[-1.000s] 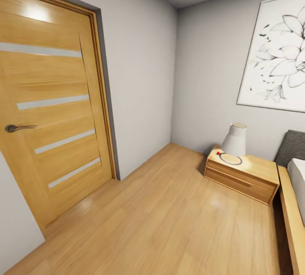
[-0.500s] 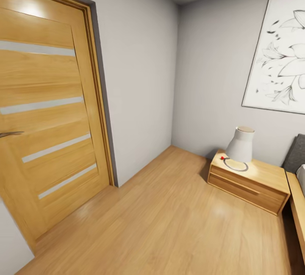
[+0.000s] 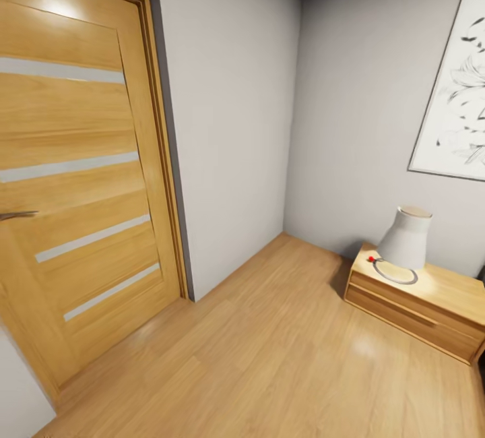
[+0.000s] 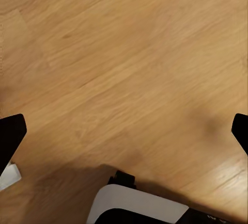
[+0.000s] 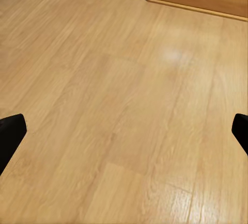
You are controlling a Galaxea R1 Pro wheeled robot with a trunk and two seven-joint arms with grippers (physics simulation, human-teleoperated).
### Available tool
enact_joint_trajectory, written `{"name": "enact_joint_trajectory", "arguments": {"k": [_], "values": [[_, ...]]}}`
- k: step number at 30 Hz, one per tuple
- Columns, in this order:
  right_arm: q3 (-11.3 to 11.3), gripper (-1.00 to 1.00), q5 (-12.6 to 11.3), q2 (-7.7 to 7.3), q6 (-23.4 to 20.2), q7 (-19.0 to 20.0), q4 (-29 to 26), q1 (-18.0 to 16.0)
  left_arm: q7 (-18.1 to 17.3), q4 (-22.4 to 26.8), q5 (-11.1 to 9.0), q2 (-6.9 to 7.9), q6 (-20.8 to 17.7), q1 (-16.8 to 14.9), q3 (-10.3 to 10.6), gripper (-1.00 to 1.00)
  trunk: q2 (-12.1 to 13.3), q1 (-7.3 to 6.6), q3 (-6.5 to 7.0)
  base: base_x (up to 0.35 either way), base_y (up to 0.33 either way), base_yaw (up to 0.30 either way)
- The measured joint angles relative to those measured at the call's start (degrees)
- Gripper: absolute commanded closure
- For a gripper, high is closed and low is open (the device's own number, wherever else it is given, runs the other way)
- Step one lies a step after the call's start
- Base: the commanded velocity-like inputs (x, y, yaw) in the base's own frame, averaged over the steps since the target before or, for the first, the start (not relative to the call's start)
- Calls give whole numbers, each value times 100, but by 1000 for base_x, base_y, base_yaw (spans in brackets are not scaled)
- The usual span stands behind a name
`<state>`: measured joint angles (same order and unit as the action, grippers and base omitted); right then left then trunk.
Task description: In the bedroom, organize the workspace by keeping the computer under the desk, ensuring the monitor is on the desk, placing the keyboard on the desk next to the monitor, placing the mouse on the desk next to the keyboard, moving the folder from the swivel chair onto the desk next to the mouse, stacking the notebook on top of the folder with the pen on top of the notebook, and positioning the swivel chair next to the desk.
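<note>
- From the head camera I'm looking at a corner of the bedroom: a wooden door with pale stripes, grey walls, and a bare wood floor.
- Off to the side stands a low nightstand with a white lamp on top, and a framed flower drawing hangs on the wall above it.
- The left claw hangs over the floor with its two dark fingertips spread wide apart and nothing between them; part of my white base sits below it.
- The right claw is the same: tips far apart, empty, above bare floorboards with the nightstand's front edge at the far side.
- The desk, computer, monitor, keyboard, mouse, folder, notebook, pen and chair aren't anywhere in what I'm looking at, so I can't tell where they stand.
- My read: nothing here counts as done. I'm in transit, and every step is left to check once I find the desk.
</note>
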<state>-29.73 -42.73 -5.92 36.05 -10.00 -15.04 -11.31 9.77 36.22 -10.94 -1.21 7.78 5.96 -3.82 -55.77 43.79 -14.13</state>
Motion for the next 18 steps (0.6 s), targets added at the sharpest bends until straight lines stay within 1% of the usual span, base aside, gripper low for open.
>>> {"name": "enact_joint_trajectory", "arguments": {"k": [6, 8, 12, 18], "values": [[-1, -100, 4, 6, 0, -4, 4, 0, 0, 0, 0, 0, 0, 1, 0, -100, 0, 0, -47, 11, -1, 151], [-1, -100, 5, 8, 0, -5, 4, 0, 0, -1, 0, 1, 0, 0, 0, -100, 0, 1, -61, 2, -118, 167], [-1, -100, 1, 8, 3, -6, 5, -1, 0, -2, -1, 6, 1, 0, 3, -100, 0, 0, -91, 2, -204, 175], [-2, -100, 4, 8, 3, -6, 7, -1, 0, -3, -1, 10, 2, 0, -1, -100, 0, -1, -133, 76, -283, 190]]}}
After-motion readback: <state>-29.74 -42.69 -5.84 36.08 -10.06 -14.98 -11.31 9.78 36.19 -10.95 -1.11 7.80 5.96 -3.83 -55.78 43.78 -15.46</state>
